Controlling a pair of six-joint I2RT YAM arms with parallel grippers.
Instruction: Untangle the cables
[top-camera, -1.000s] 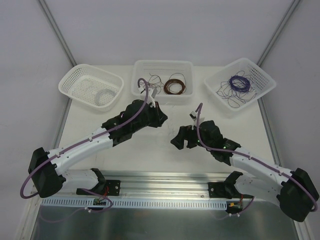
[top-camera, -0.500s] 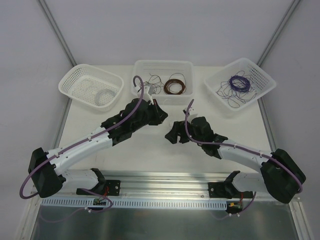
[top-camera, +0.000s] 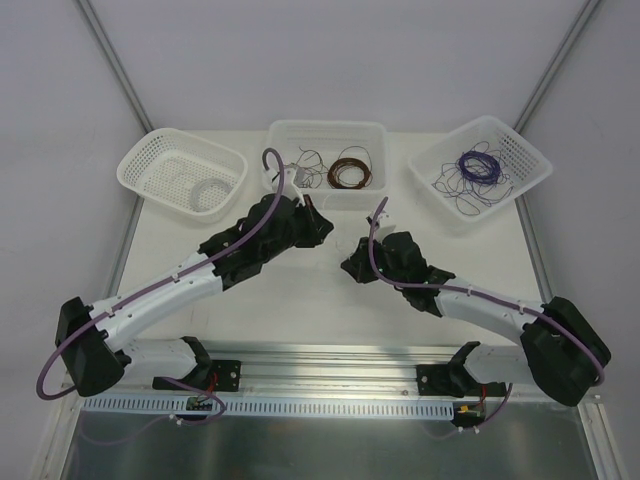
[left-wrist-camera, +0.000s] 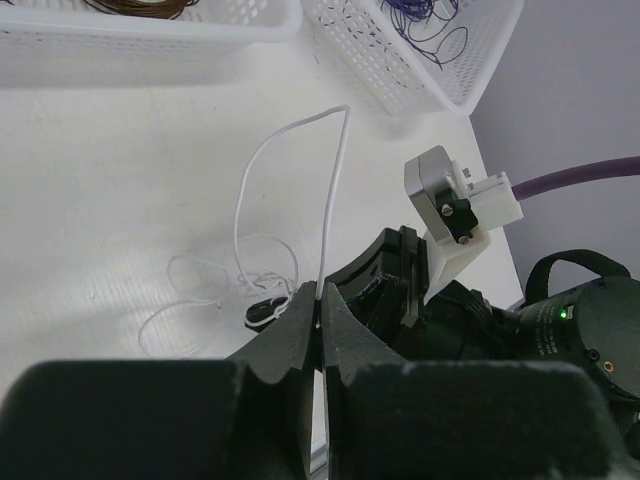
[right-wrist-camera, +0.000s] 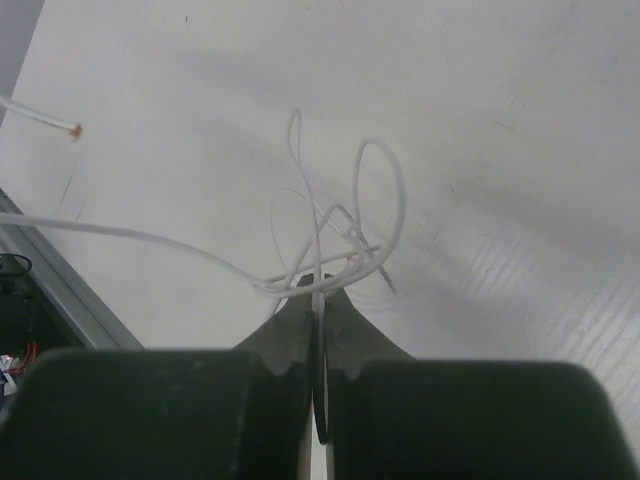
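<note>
Both claws are pinched tight on the same whitish cables, a small tangle about mid-surface, just on the near side of the middle basket. The left claw has one strand arcing up out of the knot. The right claw is clamped right where the loops cross. I'd pull apart slow and low, watch for loops cinching, and re-grab if it tightens instead of loosening.

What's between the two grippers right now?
Only a thin white cable: it arches from the left gripper down into loose loops at the right gripper. The left wrist view shows it best.
</note>
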